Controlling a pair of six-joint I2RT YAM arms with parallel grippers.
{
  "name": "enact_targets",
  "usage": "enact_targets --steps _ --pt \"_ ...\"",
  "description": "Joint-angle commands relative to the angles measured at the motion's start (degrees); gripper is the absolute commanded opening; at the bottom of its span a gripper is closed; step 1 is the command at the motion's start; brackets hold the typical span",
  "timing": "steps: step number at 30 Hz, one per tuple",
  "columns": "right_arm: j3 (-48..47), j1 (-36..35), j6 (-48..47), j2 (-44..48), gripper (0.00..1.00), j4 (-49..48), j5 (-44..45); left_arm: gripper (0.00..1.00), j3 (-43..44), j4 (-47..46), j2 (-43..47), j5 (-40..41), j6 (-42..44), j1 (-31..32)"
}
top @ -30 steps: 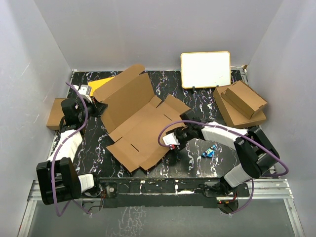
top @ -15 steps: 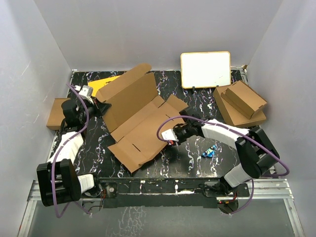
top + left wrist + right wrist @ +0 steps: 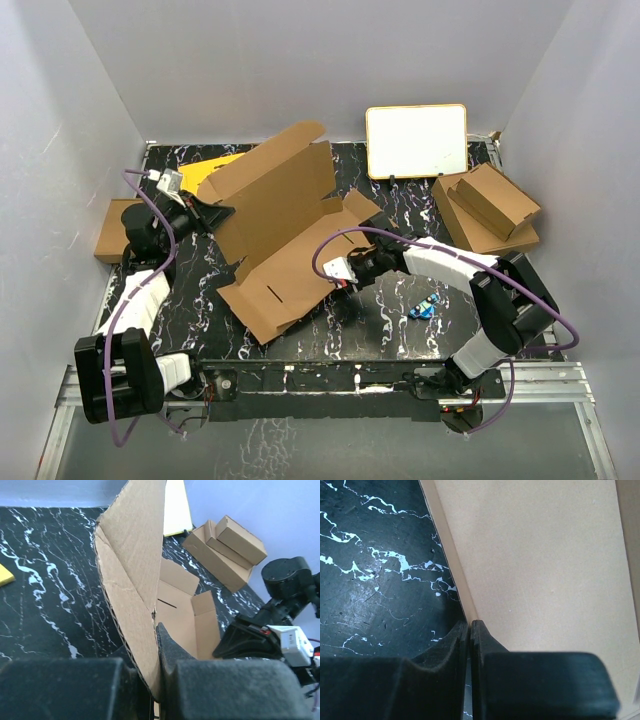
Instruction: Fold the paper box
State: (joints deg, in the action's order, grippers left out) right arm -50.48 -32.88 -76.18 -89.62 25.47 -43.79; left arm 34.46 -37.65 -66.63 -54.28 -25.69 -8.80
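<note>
black marbled table [image 3: 400, 342], left gripper [image 3: 152, 666] clamped on paper box [image 3: 283, 200] panel, right gripper [image 3: 469, 630] pinched shut on its edge

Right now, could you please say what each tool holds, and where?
Both hold the paper box: left tool its raised panel's edge, right tool a side flap.

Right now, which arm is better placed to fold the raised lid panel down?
Left. Left claw grips the upright panel of the paper box; right claw pinches only a low side edge.

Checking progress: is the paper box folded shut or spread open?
Not shut: the paper box has one panel raised, the others spread out.
</note>
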Motion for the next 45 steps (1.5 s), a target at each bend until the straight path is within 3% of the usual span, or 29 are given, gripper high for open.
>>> enact_targets --steps 1,13,21,27,39,45 --pt "-2.2 0.1 2.2 -0.5 0.08 -2.9 -0.3 0.00 0.4 2.2 0.4 -5.8 -9.9 0.4" --pt "-2.6 -0.7 4.5 -2.2 0.08 -1.9 -0.4 0.00 1.0 4.1 -6.5 -8.2 -18.4 1.7" --pt "-8.3 -1.4 13.7 -5.8 0.13 -2.4 3.2 0.00 2.4 8.4 -8.5 -7.4 -15.7 2.9" --pt "-10.6 -1.4 15.2 -7.4 0.24 -0.6 1.5 0.00 4.2 13.6 -9.0 -6.1 -11.4 2.9" --pt "-10.3 -1.6 26.1 -13.3 0.24 -9.9 10.4 0.00 3.9 11.9 -10.2 -5.8 -11.9 2.9" --pt "-11.5 -2.0 27.8 -15.5 0.32 -10.7 12.3 0.00 4.0 11.7 -10.5 -5.7 -11.7 2.9"
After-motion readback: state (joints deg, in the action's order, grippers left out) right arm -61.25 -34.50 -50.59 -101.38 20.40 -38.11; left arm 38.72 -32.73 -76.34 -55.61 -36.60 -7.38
